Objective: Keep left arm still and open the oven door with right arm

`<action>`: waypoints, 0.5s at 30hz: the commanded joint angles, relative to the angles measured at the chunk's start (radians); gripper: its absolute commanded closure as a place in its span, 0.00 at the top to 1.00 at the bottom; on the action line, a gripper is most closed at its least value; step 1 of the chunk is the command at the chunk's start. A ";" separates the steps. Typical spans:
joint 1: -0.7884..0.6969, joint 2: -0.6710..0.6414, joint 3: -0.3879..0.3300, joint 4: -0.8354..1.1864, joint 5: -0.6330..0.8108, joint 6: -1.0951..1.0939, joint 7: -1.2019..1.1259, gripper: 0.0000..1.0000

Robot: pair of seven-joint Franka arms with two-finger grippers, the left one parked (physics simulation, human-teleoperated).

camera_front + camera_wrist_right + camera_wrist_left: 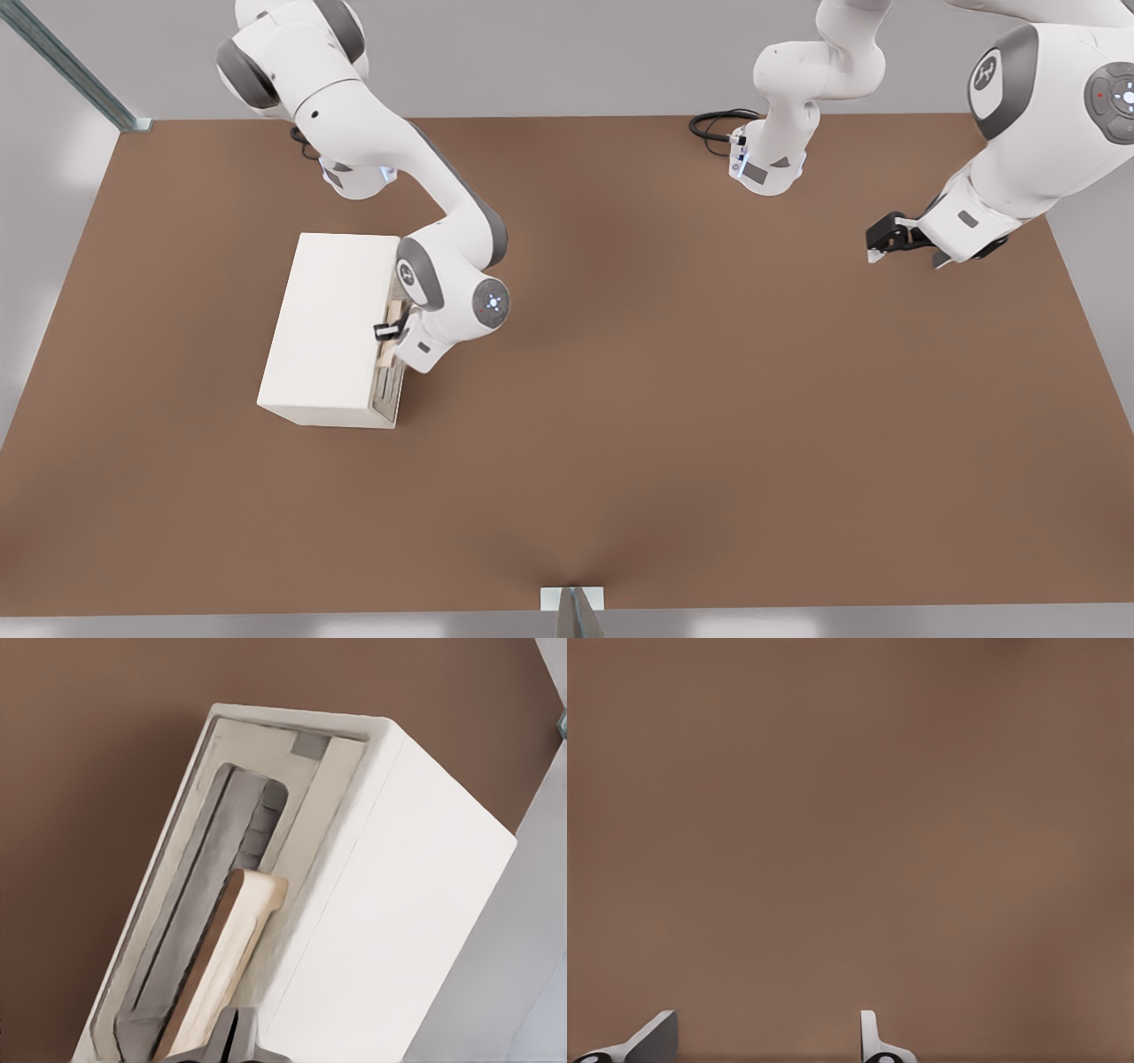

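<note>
in the front view, the cream-white box-shaped oven (328,328) sits on the flat brown table (673,399), toward the front view's left. its narrow greyish oven door (387,390) faces the front view's right, flush against the box as far as can be seen, with a pale wooden bar handle (390,335) running along it. the white jointed right arm (399,177) reaches down from the far edge of the table and bends over the door side of the oven; its bulky wrist covers the upper part of the door and much of the handle. the black two-finger gripper (387,331) is at the handle, about midway along the bar, and whether its fingers are parted or clamped on the wood cannot be told here. a coiled black cable (719,122) lies by the other arm's base, well apart from the oven.

the left wrist view shows only bare brown table.

in the right wrist view, the oven door (190,930) slants through the left and middle of the frame, its grey recessed window set in a cream frame with a small grey square (311,746) near one end. the wooden handle (232,948) stands out in front of the window, and the gripper (232,1041) is right at the handle's near end; its two grey fingertips show close together, with a thin dark gap between them.
</note>
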 commanded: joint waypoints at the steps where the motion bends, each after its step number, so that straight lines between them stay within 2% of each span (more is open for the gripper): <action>1: 0.001 -0.005 0.001 -0.021 0.009 0.015 0.216 0.21; 15: -0.015 -0.003 0.001 -0.071 0.004 0.016 0.193 0.21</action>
